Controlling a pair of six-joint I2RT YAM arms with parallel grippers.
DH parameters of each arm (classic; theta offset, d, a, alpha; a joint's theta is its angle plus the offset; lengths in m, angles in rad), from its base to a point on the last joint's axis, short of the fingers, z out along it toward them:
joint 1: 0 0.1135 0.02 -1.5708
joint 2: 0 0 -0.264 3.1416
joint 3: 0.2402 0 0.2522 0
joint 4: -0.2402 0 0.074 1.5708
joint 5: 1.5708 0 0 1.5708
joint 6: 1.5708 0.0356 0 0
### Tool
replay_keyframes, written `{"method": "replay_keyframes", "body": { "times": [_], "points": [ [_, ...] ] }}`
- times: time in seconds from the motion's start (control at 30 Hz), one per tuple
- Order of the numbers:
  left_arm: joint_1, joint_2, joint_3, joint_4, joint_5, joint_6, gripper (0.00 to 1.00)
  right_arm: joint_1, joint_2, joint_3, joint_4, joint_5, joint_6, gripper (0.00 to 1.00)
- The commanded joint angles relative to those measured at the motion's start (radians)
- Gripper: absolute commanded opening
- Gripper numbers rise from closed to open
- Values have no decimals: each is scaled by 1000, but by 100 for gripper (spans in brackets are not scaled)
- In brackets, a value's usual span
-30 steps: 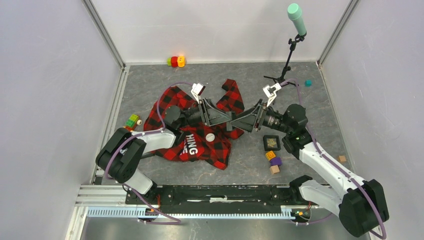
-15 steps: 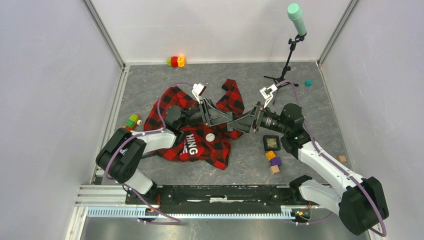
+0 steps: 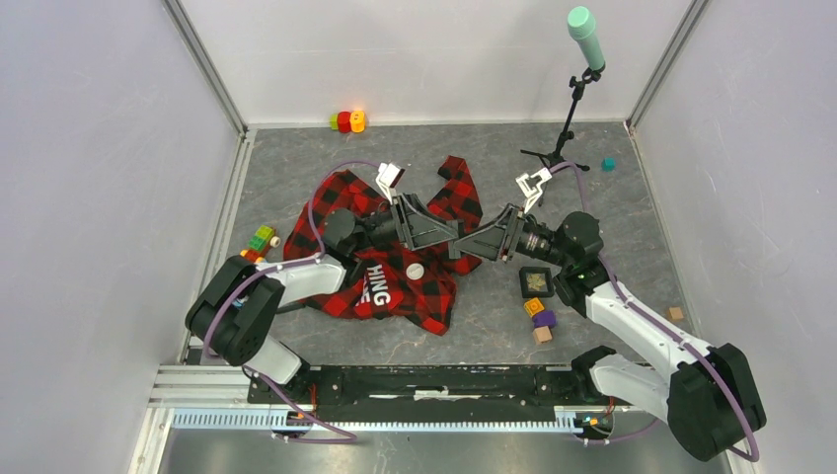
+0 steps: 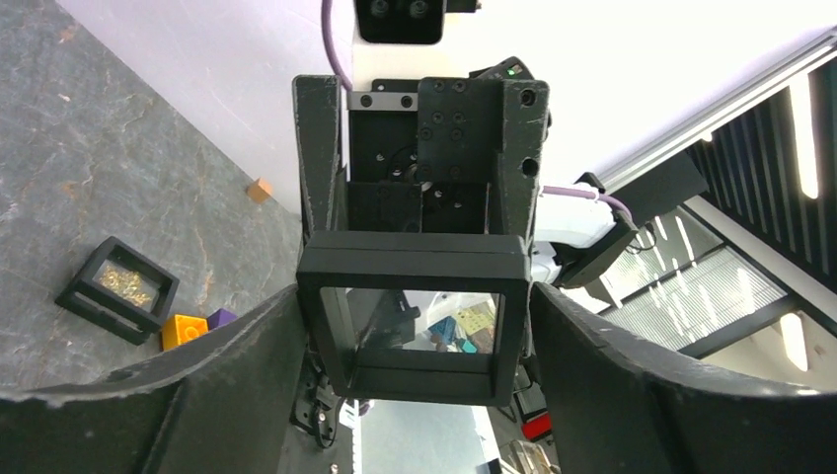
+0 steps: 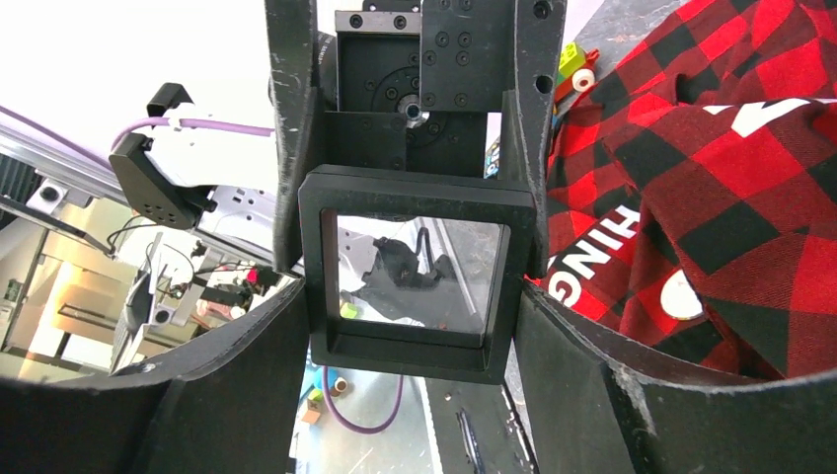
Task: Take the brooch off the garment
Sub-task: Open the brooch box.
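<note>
The garment [image 3: 341,193], a red-and-black checked shirt with white letters, lies crumpled on the grey floor and shows at the right of the right wrist view [image 5: 750,148]. A round white brooch can be picked out on the shirt. Above the shirt my two grippers meet tip to tip around a black square frame with a clear window [image 5: 415,193] [image 4: 413,269]. My right gripper [image 3: 472,247] [image 5: 410,286] presses the frame on both sides. The fingers of my left gripper [image 3: 449,240] [image 4: 415,296] flank the same frame, with a thin gap on one side.
A second black case with gold bits inside [image 3: 537,281] [image 4: 118,288] sits right of the shirt, with orange, purple and tan blocks [image 3: 540,318] below it. A microphone stand [image 3: 568,118] rises at the back right. Toy blocks [image 3: 261,240] lie by the left wall.
The right gripper's fingers have closed in around the frame while the left gripper's fingers have eased outward. Both arms have stayed almost in place.
</note>
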Motion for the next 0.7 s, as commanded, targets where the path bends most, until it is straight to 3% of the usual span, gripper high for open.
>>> {"method": "replay_keyframes", "body": {
  "times": [0.0, 0.13, 0.43, 0.67],
  "points": [
    [-2, -54, 10, 66, -22, 23, 88, 5, -9, -2, 71, -13, 33, 69],
    [-2, -58, 8, 69, -21, 19, 87, 5, -11, -6, 69, -10, 38, 69],
    [-1, -49, 3, 95, -4, 11, 68, 4, -16, -16, 131, -20, 93, 68],
    [1, -49, -4, 176, -16, -30, 63, 2, -11, -49, 331, -27, 241, 68]
  ]
}}
